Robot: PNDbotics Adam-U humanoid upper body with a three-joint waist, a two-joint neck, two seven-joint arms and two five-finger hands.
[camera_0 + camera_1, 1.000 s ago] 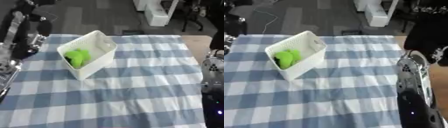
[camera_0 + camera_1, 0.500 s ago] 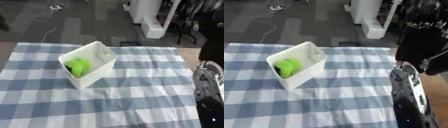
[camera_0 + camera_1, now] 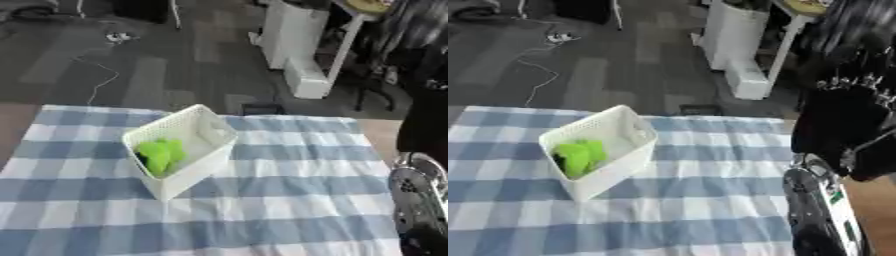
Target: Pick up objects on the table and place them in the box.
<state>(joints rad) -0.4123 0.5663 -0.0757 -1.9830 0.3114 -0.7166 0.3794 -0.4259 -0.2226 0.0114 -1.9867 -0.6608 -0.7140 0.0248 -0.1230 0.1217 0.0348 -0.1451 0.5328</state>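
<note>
The right hand (image 3: pixel 846 125) hangs as a dark mass at the right edge, over the table's far right corner — whether its fingers are apart or curled I cannot tell — and the left hand shows in neither view. Well to its left, the white perforated box (image 3: pixel 179 150) stands on the blue-checked cloth (image 3: pixel 289 200), a bright green object (image 3: pixel 159 155) already inside (soft-looking and light, probably, best taken round its middle). Nothing else shows on the cloth.
</note>
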